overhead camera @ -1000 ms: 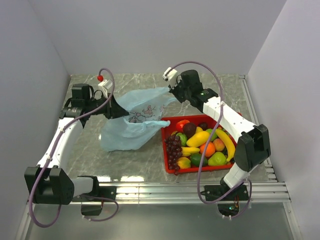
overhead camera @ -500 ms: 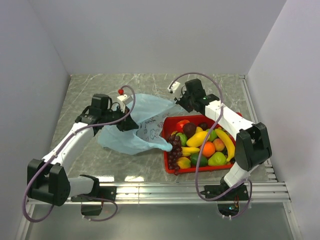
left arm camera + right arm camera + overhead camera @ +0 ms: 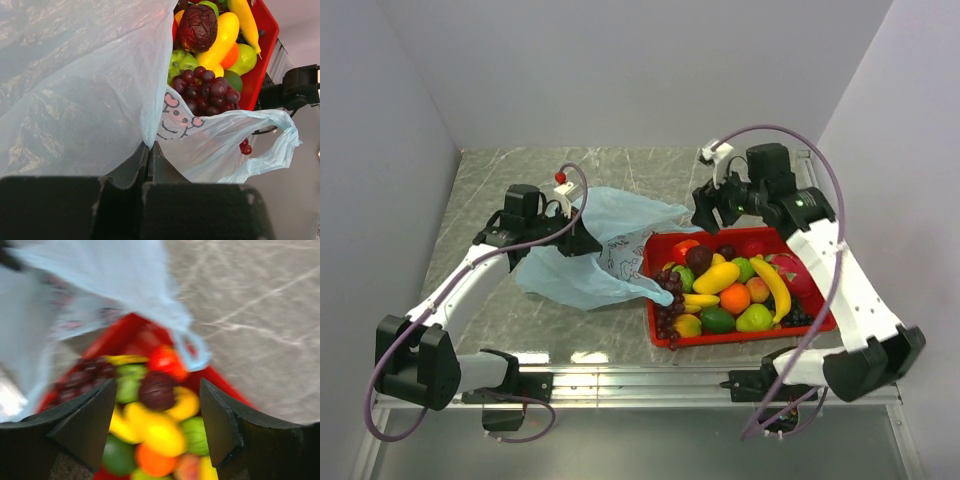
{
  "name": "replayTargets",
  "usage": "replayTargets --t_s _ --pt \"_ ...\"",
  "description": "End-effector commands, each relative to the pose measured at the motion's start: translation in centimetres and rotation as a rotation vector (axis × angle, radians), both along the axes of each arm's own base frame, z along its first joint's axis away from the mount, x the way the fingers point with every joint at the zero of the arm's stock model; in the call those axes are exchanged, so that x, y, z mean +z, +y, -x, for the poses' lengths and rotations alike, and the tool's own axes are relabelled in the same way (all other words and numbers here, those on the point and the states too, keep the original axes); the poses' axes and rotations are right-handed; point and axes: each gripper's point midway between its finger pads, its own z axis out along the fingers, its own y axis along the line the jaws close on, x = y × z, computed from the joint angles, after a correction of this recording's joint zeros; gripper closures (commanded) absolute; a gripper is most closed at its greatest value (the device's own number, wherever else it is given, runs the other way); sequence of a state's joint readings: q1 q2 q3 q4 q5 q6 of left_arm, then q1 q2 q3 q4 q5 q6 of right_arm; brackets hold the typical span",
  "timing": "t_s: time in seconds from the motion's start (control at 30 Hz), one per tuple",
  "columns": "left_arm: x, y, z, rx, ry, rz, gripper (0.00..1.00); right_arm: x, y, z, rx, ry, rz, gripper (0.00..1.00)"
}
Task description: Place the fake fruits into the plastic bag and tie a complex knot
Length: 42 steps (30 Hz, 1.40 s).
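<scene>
Left side, closest in: my left fingers [image 3: 134, 167] are clenched flat together on a fold of the plastic bag [image 3: 75, 90], the thin blue film pinched in the seam between them. From above, the same fingers [image 3: 582, 238] sit well above the bench, over the bag's middle.

Just past the pinch: a cartoon print [image 3: 175, 117] on the film, and a handle loop [image 3: 280, 145] trailing off to the side.

The bag [image 3: 575, 280] lies slumped on the bench [image 3: 500, 190], left of the red tray [image 3: 740, 338]. Its near right corner drapes over the tray's left rim and touches the purple grapes [image 3: 667, 298].

The fake fruits [image 3: 725, 290] are heaped in the tray. Near row: grapes hanging over the left rim, a dark green lime [image 3: 717, 320], and a lighter green fruit [image 3: 754, 318]. Middle: orange [image 3: 734, 297], yellow mango [image 3: 716, 277], and a banana [image 3: 772, 285] lying along the right side. Further back: a wrinkled maroon fruit [image 3: 699, 258] and a red piece [image 3: 684, 247].

Right side: my right fingers [image 3: 85, 425] are spread wide, released, nothing between them. The wrist view is blurred. The gap frames the maroon fruit [image 3: 156, 390], yellow and green pieces around it, and beyond them a bag handle loop [image 3: 196, 352] hanging over the tray's rim, clear of both tips.

From above, these fingers [image 3: 708, 208] hover over the tray's far left corner, just beside the bag's far tip. They do not touch it.
</scene>
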<state>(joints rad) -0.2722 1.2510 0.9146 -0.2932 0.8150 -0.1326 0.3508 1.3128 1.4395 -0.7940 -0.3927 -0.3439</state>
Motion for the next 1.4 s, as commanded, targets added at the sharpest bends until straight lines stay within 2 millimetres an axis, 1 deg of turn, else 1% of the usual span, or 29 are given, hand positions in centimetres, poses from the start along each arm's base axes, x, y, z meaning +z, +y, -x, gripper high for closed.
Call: replayTargets --t_s 0.0,0.03,0.07,0.13,0.17,0.23,0.27,0.33,0.37,0.43,0.5,0.57,0.67,0.73,0.87,0.93,1.0,1.03,1.1,1.13,1.2,1.23,1.3,1.33,1.37 --pt "2.6 -0.9 -0.2 -0.035 -0.062 0.054 1.00 -2.3 2.2 5.5 0.043 0.279 -0.122 0.27" --pt "2.4 -0.8 0.0 -0.040 -0.058 0.053 1.00 -3.0 2.5 6.0 0.029 0.314 -0.130 0.28" --pt "2.3 -0.8 0.3 -0.052 -0.065 0.048 0.99 -4.2 2.7 6.5 0.034 0.332 -0.126 0.28" --pt "2.0 -0.7 0.6 -0.062 -0.073 0.041 0.99 -5.0 3.4 7.1 0.040 0.337 -0.124 0.27" --pt "1.8 -0.6 0.8 -0.068 -0.079 0.033 1.00 -6.0 3.8 7.0 0.040 0.343 -0.117 0.25" --pt "1.7 -0.6 1.2 -0.082 -0.087 0.031 1.00 -7.5 4.2 6.8 0.013 0.364 -0.092 0.23" --pt "1.7 -0.5 1.4 -0.089 -0.098 0.026 1.00 -8.8 4.5 6.4 0.005 0.387 -0.084 0.23" --pt "1.5 -0.4 1.4 -0.091 -0.114 0.015 1.00 -9.9 4.9 6.0 -0.018 0.415 -0.076 0.21" --pt "1.5 -0.4 1.6 -0.096 -0.122 0.010 1.00 -10.6 5.5 6.1 -0.006 0.444 -0.066 0.20" --pt "1.1 -0.2 1.8 -0.098 -0.125 -0.006 0.99 -11.2 6.3 6.2 0.006 0.482 -0.061 0.19" --pt "1.0 -0.2 1.9 -0.096 -0.121 -0.013 0.98 -11.2 7.2 7.2 0.051 0.506 -0.070 0.15" --pt "0.7 0.0 1.9 -0.106 -0.149 -0.029 0.97 -11.7 8.0 8.3 0.087 0.525 -0.062 0.14" --pt "0.8 0.1 2.0 -0.109 -0.169 -0.037 0.94 -13.2 8.3 9.2 0.097 0.561 -0.025 0.13" --pt "0.8 0.1 2.0 -0.113 -0.174 -0.042 0.94 -14.5 8.3 9.3 0.081 0.582 0.008 0.13" --pt "0.9 0.1 1.9 -0.122 -0.185 -0.048 0.94 -16.3 7.9 9.1 0.062 0.605 0.050 0.13" --pt "0.9 0.1 1.8 -0.127 -0.194 -0.052 0.94 -17.1 7.5 9.3 0.063 0.613 0.073 0.15" --pt "1.0 0.1 1.9 -0.133 -0.205 -0.055 0.95 -17.4 7.4 9.3 0.063 0.609 0.081 0.20" --pt "1.0 0.2 1.9 -0.138 -0.215 -0.060 0.96 -17.7 7.1 9.4 0.059 0.610 0.090 0.25" --pt "0.8 0.3 2.1 -0.141 -0.213 -0.066 0.98 -17.9 6.9 9.5 0.062 0.602 0.098 0.32" --pt "0.7 0.3 2.2 -0.144 -0.216 -0.070 0.99 -17.9 6.8 9.6 0.060 0.597 0.099 0.41" --pt "0.6 0.4 2.3 -0.146 -0.214 -0.070 1.00 -17.5 6.6 9.4 0.061 0.579 0.098 0.52" --pt "0.7 0.3 2.3 -0.143 -0.215 -0.066 1.00 -16.6 6.8 9.1 0.068 0.553 0.085 0.66" --pt "1.0 0.2 2.3 -0.142 -0.213 -0.056 1.00 -15.4 6.9 8.8 0.081 0.530 0.069 0.81" --pt "1.2 0.1 2.4 -0.147 -0.201 -0.042 1.00 -13.9 7.2 8.2 0.087 0.493 0.043 0.96" --pt "1.4 -0.1 2.4 -0.150 -0.198 -0.035 1.00 -13.0 7.3 8.0 0.087 0.475 0.028 1.00"
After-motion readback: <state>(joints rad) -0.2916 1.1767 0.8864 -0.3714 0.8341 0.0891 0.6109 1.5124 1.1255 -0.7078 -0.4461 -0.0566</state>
